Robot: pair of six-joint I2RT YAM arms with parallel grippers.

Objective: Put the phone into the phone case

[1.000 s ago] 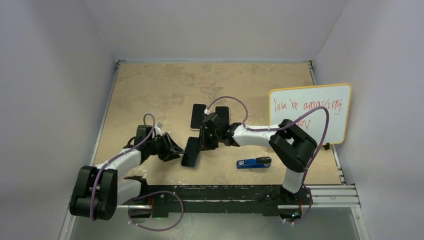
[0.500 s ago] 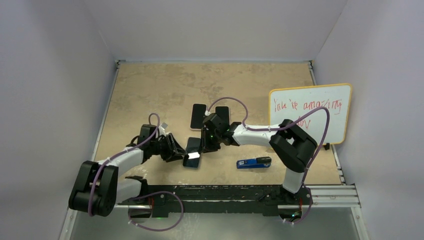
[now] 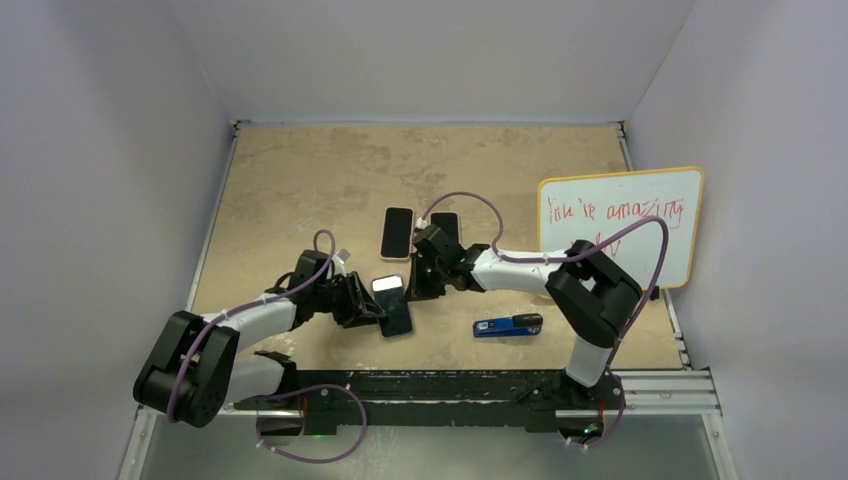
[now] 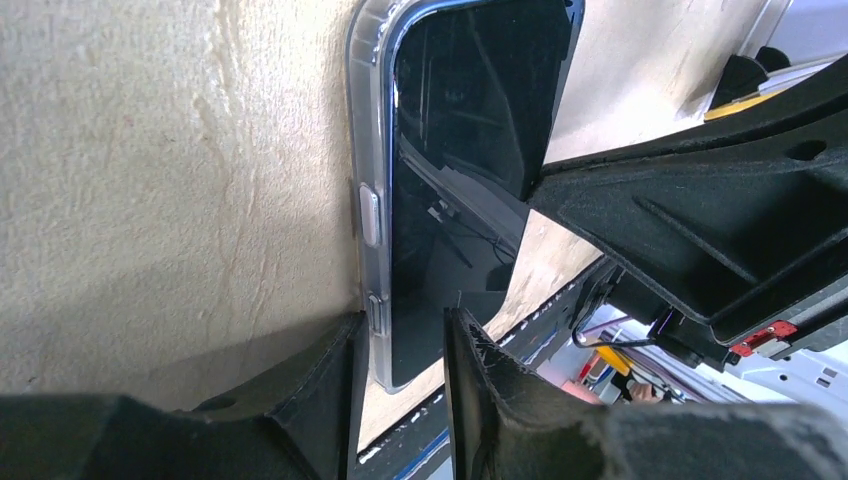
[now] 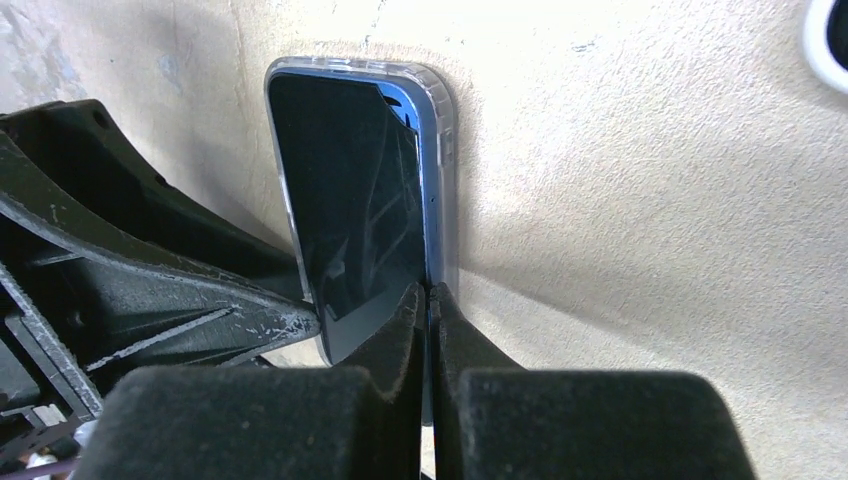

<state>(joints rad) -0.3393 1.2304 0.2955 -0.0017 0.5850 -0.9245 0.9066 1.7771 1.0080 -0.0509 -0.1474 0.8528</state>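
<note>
The phone (image 5: 345, 200) sits in the clear phone case (image 5: 445, 150) on the table (image 3: 300, 180), well apart from the whiteboard (image 3: 620, 225) on the side toward the left arm. It does not look fully seated. In the right wrist view a strip of its blue frame shows beside the case wall along one long edge, so I judge that edge to be standing proud of the lip. The left gripper (image 4: 402, 345) loosely straddles the phone's end farther from the whiteboard, one finger on the case side and the other on the glass side. The right gripper (image 5: 428, 305), on the whiteboard side of the phone, has its fingers pressed almost together, seemingly with the case's side wall nipped between them. If that wall is pulled too far or let go abruptly, the soft lip could spring back under the frame rather than over it and leave the corner out. A hard squeeze from the left gripper might pin the phone crooked or skid the pair across the table. The two grippers are also very close together, so a small misaligned push could knock one into the other.
</note>
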